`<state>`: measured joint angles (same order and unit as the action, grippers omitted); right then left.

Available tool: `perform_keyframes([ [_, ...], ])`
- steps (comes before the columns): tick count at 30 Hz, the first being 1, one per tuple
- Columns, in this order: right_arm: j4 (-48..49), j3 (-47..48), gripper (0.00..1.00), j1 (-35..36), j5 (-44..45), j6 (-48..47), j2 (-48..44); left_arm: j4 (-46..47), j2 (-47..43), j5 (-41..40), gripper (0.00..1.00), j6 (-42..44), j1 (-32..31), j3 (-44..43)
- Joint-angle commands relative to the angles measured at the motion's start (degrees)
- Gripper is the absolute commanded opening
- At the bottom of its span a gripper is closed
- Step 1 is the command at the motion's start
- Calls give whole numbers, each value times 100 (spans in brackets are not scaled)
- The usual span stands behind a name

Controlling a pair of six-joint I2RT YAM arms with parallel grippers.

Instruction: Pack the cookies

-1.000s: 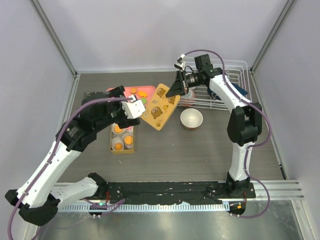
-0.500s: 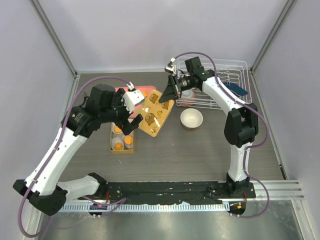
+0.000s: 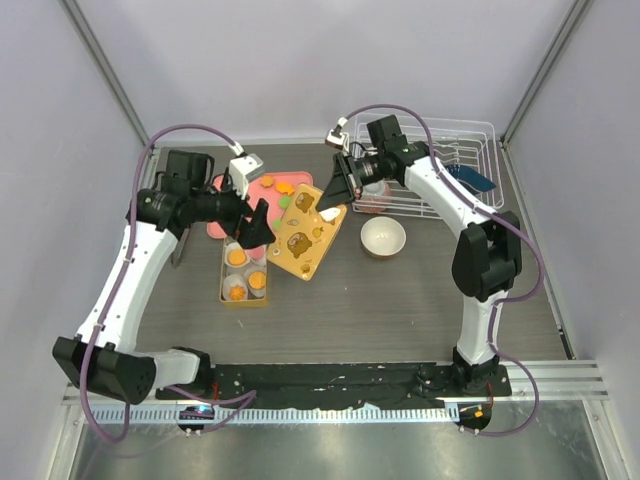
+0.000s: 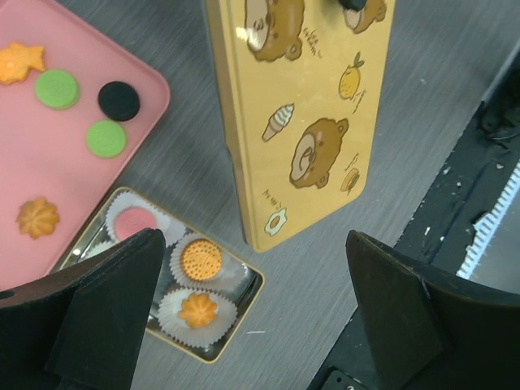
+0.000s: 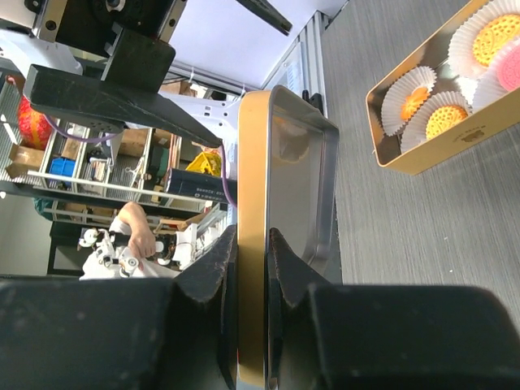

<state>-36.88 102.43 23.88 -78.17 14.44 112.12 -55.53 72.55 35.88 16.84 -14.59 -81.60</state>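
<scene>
A gold tin (image 3: 222, 282) holds cookies in white paper cups: orange round (image 4: 201, 259), orange flower (image 4: 199, 309), pink (image 4: 135, 224). Loose cookies lie on the pink tray (image 4: 73, 187): two green (image 4: 57, 88), one black (image 4: 119, 100), an orange flower (image 4: 37, 217). My right gripper (image 3: 335, 190) is shut on the rim of the yellow bear-print lid (image 3: 305, 232), holding it tilted just right of the tin. In the right wrist view the lid (image 5: 252, 162) sits between the fingers, with the tin (image 5: 422, 158) beyond. My left gripper (image 4: 253, 236) is open and empty above the tin's far end.
A white bowl (image 3: 383, 237) stands right of the lid. A white wire rack (image 3: 440, 165) with a blue item is at the back right. A small pink container (image 3: 372, 201) sits by the rack's front edge.
My right gripper has carried the lid left and lower, toward the tin. My left arm has moved lower, and its gripper now hangs open over the tin.
</scene>
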Motion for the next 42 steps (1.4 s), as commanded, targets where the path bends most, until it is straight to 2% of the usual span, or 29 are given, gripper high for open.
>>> perform_keyframes([
  [1,94,31,1,161,-286,-125,-348,402,162,1051,99,-58,88,118],
  [10,102,49,1,336,-409,-134,-339,1114,206,1211,98,-198,114,593],
  [13,111,31,1,389,-427,-143,-348,1290,276,1448,95,-391,114,663],
  [19,111,22,1,451,-445,-160,-331,1351,443,1817,80,-489,114,786],
  [20,120,22,1,460,-453,-160,-331,1360,453,1870,75,-480,114,812],
  [28,111,40,1,521,-453,-178,-278,1422,496,2300,62,-454,114,1111],
  [34,111,49,1,530,-462,-187,-260,1536,479,2538,47,-568,123,1322],
  [42,120,58,1,530,-462,-231,-269,1773,268,2679,37,-831,123,1612],
])
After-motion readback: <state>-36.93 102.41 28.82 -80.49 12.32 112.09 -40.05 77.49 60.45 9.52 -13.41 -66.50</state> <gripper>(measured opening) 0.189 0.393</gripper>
